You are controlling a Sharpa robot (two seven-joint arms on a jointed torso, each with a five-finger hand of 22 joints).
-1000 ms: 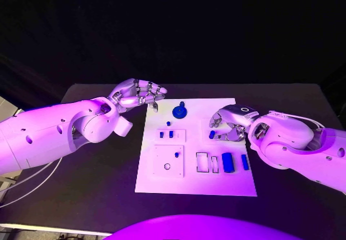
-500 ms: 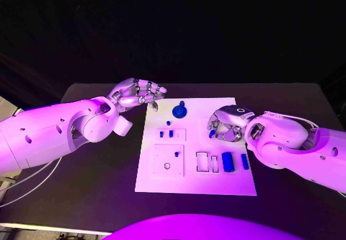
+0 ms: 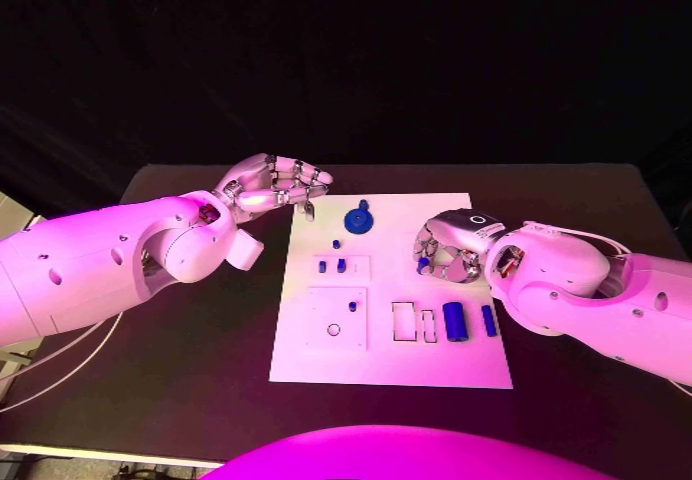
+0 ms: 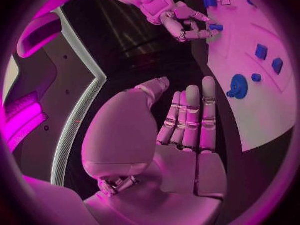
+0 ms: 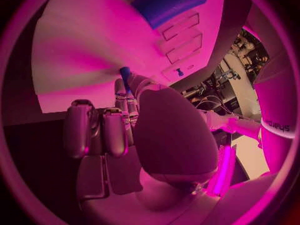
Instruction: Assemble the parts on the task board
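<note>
The right hand was over the board at its right edge, fingers pinching a small blue part, seemingly just lifted or about to be seated. Next it needed a matching socket and careful alignment. The left hand hovered off the board's far-left corner, fingers curled loosely on nothing. No readable writing showed.
</note>
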